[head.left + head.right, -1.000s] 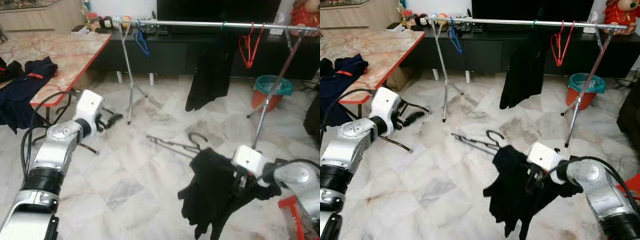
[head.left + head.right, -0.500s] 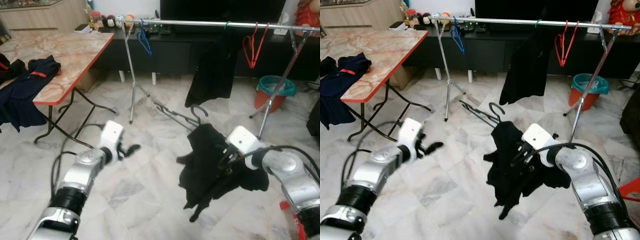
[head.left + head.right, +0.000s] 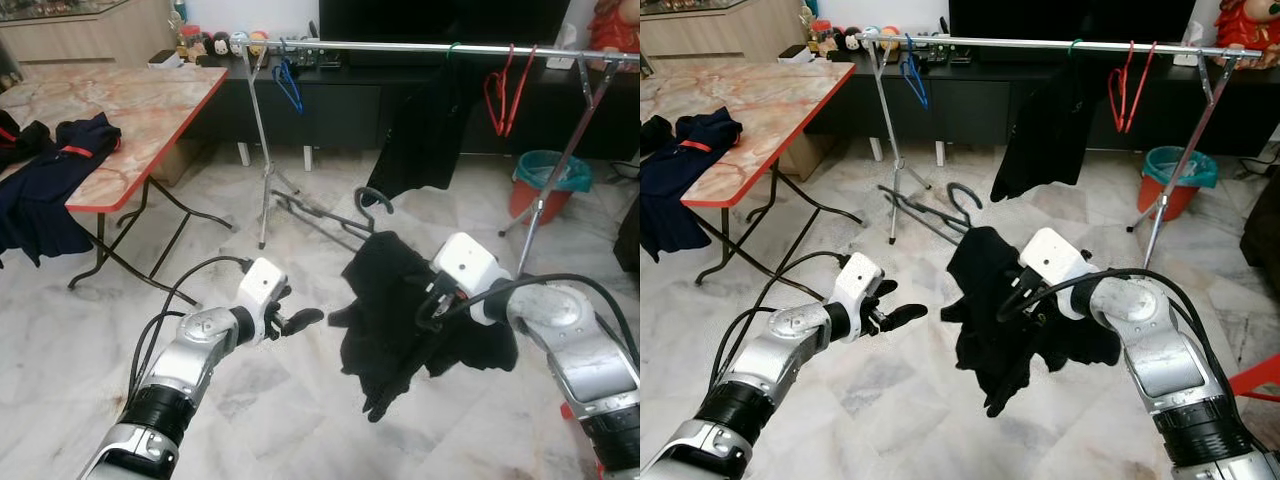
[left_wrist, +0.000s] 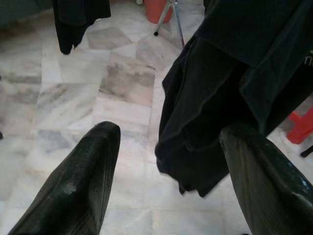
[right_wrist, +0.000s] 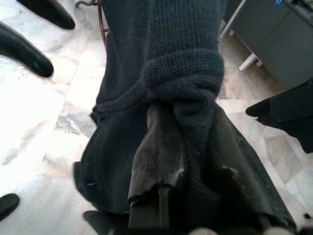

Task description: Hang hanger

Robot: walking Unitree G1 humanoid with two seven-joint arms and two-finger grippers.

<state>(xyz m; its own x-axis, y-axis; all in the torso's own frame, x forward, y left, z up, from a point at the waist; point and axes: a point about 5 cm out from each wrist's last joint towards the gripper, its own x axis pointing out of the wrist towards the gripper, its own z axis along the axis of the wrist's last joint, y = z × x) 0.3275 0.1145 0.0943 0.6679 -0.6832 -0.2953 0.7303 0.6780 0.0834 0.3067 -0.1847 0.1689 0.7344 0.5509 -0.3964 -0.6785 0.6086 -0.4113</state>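
Marble floor (image 3: 250,400) under right pincer (image 5: 195,161) clamping perhaps-knitted black garment (image 3: 385,300); left pincer (image 4: 166,181) agape.

No text, label, brand, number or sign is readable on anything here; only part of some lettering shows on the black garment.
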